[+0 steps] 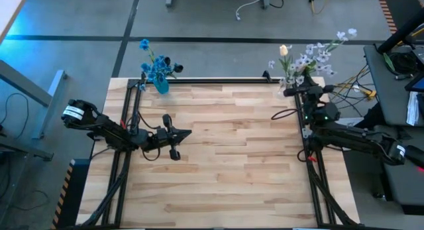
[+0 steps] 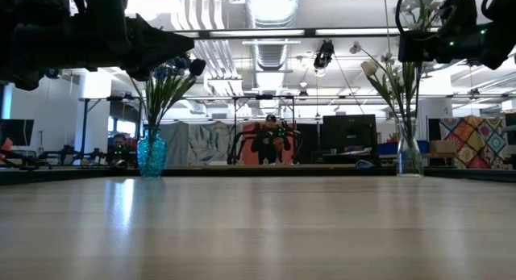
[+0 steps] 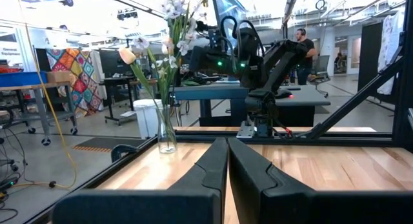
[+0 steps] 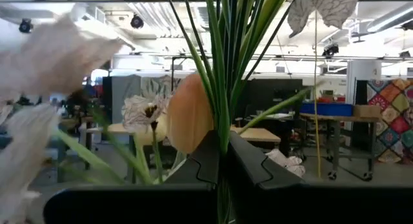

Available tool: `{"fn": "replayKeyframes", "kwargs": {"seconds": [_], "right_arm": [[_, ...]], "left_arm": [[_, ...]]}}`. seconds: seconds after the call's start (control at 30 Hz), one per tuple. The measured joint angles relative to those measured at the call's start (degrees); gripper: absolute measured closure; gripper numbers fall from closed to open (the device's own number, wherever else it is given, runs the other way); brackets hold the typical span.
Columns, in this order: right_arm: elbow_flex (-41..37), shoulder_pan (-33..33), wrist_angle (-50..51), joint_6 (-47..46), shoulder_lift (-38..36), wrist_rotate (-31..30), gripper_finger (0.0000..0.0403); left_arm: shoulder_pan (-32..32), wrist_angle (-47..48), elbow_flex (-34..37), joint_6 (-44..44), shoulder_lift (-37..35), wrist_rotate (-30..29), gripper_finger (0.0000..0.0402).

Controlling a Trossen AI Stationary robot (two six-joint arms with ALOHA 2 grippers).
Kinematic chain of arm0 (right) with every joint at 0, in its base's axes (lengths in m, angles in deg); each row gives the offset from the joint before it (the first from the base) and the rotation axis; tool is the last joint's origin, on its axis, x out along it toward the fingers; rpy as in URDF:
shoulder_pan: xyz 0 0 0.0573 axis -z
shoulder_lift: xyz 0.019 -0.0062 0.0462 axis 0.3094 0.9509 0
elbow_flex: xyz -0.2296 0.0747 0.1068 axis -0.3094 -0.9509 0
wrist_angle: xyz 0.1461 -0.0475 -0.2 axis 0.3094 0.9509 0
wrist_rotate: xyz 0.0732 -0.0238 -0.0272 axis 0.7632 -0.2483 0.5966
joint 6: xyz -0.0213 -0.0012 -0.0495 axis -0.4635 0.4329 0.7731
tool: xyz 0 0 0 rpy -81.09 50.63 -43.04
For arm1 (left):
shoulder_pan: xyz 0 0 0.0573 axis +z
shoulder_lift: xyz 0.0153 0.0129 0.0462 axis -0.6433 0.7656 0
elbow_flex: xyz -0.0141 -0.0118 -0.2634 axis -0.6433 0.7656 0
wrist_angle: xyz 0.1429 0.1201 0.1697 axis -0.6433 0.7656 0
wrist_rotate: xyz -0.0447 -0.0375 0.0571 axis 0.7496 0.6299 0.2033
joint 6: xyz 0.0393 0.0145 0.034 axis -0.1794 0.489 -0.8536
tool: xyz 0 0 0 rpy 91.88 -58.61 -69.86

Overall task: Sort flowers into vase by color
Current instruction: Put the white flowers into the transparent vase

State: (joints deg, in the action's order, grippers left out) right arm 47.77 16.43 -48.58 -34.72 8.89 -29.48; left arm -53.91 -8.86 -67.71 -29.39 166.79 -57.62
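Note:
A blue glass vase [image 1: 161,86] with blue blossoms [image 1: 158,67] stands at the table's far left; it also shows in the low view [image 2: 151,153]. A clear vase [image 2: 409,155] at the far right holds white-lilac sprigs [image 1: 317,56] and a peach tulip bud [image 1: 284,50]. My right gripper [image 4: 222,146] is up among these stems, above the clear vase, shut on a green stem beside the peach bud [image 4: 189,114]. My left gripper [image 3: 227,145] is shut and empty above the table's left middle [image 1: 187,133]. My right gripper pinches a thin green stem [image 4: 222,124] between its two fingers, which lie about level and across it. The stem stands upright and runs on above the fingertips among other stems and leaves. The fingers hide its lower part, and I cannot tell which blossom it bears.
A black frame rail [image 1: 218,81] runs along the table's far edge between the two vases. The bare wooden tabletop [image 1: 232,157] spreads between the arms. Desks, cables and a person [image 2: 270,139] are in the room beyond the table.

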Motion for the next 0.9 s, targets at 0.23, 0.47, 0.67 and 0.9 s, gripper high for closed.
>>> {"fn": "replayKeyframes", "kwargs": {"seconds": [0.23,0.47,0.67,0.9], "right_arm": [[-0.10,0.68,-2.91,-0.14,0.21,0.45,0.0394],[-0.07,3.04,-4.42,-3.25,2.83,1.85,0.0394],[-0.07,4.48,-8.15,-4.21,7.40,2.02,0.0394],[-0.07,4.48,-8.39,-4.33,11.29,2.05,0.0394]], "left_arm": [[0.00,0.00,0.00,0.00,0.00,0.00,0.0402],[-0.01,-0.01,0.00,0.00,0.00,0.00,0.0402],[0.00,-0.02,0.00,0.00,0.00,-0.02,0.0402],[-0.02,-0.02,0.00,0.00,0.00,-0.02,0.0402]]}}
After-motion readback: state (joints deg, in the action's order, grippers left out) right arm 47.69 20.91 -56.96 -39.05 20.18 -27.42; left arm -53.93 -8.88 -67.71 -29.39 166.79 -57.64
